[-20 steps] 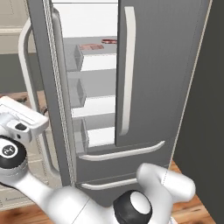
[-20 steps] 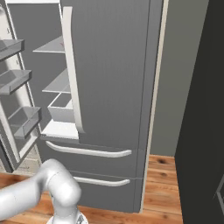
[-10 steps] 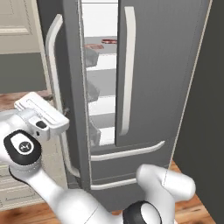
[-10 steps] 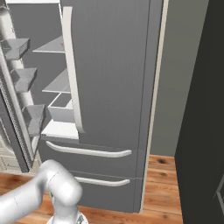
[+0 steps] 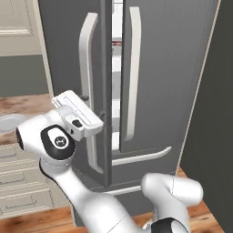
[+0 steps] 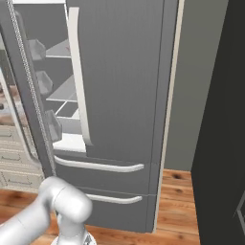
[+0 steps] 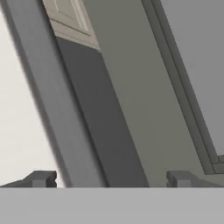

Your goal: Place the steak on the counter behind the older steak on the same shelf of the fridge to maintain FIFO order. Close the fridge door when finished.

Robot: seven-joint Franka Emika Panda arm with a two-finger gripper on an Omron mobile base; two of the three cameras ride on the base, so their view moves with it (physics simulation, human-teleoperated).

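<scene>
A: The steak (image 5: 116, 43) is sitting inside the fridge (image 5: 182, 68) on an upper shelf (image 5: 117, 50), just a dark red sliver in the door gap in the left base view. Can't tell which steak it is.

B: And the gripper (image 5: 93, 113)?

A: It's pressing against the outer face of the left door (image 5: 68, 54), beside the long white handle (image 5: 88, 91). In the hand view the fingertips (image 7: 41, 178) are standing well apart, nothing between them.

B: Risk?

A: The door is looking still well open. The hand is pushing close to the handle, so it could be catching on it or sliding off, leaving a gap.

B: View differences?

A: The right base view is showing the door's inner bins (image 6: 50, 127) and the gap; the left base view is showing the contact point.
</scene>
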